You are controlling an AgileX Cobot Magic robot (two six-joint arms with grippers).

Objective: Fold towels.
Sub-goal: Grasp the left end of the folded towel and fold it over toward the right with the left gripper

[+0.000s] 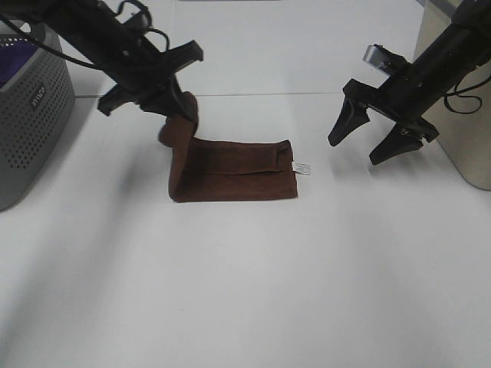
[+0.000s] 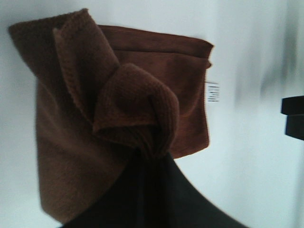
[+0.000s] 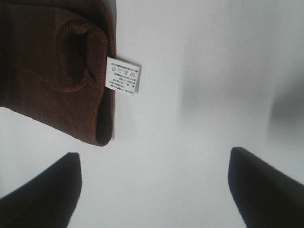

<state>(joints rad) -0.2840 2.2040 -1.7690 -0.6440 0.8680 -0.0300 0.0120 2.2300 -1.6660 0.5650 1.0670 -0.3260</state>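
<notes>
A dark brown towel (image 1: 234,171) lies folded on the white table, its white tag (image 1: 301,167) at the right edge. My left gripper (image 1: 178,113) is shut on the towel's left end and holds it lifted above the rest. The left wrist view shows the pinched cloth (image 2: 135,111) bunched at the fingers, with the tag (image 2: 212,91) beyond. My right gripper (image 1: 374,140) hangs open above the table to the right of the towel, holding nothing. Its two fingertips (image 3: 45,190) frame bare table in the right wrist view, with the tag (image 3: 123,75) and the towel's folded edge (image 3: 61,71) beyond at the upper left.
A grey perforated basket (image 1: 31,115) with a purple cloth (image 1: 19,60) inside stands at the far left. A beige container (image 1: 464,130) stands at the right edge behind the right arm. White table (image 1: 245,284) stretches in front of the towel.
</notes>
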